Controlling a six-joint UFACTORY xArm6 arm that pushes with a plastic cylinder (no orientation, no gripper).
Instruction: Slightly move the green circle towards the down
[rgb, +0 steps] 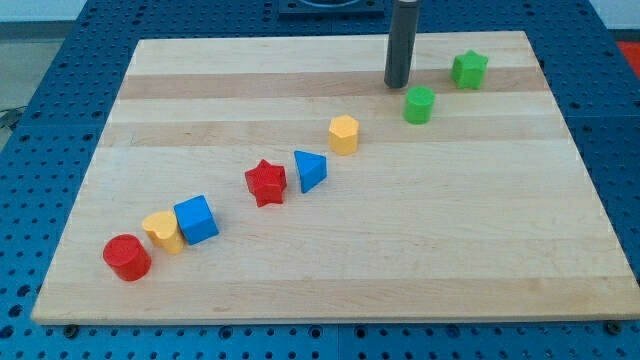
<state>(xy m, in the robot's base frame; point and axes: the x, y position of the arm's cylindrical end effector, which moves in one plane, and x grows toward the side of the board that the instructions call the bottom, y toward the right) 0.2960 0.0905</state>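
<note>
Nearest the camera sits the red circle (127, 257), at the table's (420, 240) seven o'clock corner, with a yellow block (163, 232) and a blue cube (196, 219) touching in a row just beside it toward one o'clock. Further up the same diagonal come a red star (266, 182), a blue triangle (309, 170) and a yellow hexagon-like block (343, 134). The green circle (419, 104) lies toward the table's one o'clock region, and my tip (399, 85) stands just beside it at its eleven o'clock, close but seemingly not touching. No jaws exist on this rod, so nothing is apart or clamped.

To nudge the circle toward six o'clock cleanly, I judge the tip should first shift to sit squarely at its twelve o'clock, then press down briefly and stop; pushing from the present offset would likely send it toward four or five o'clock. A green star (469, 69) sits at the circle's one o'clock, near enough to clip while repositioning. Bare wood lies at the circle's six o'clock.
</note>
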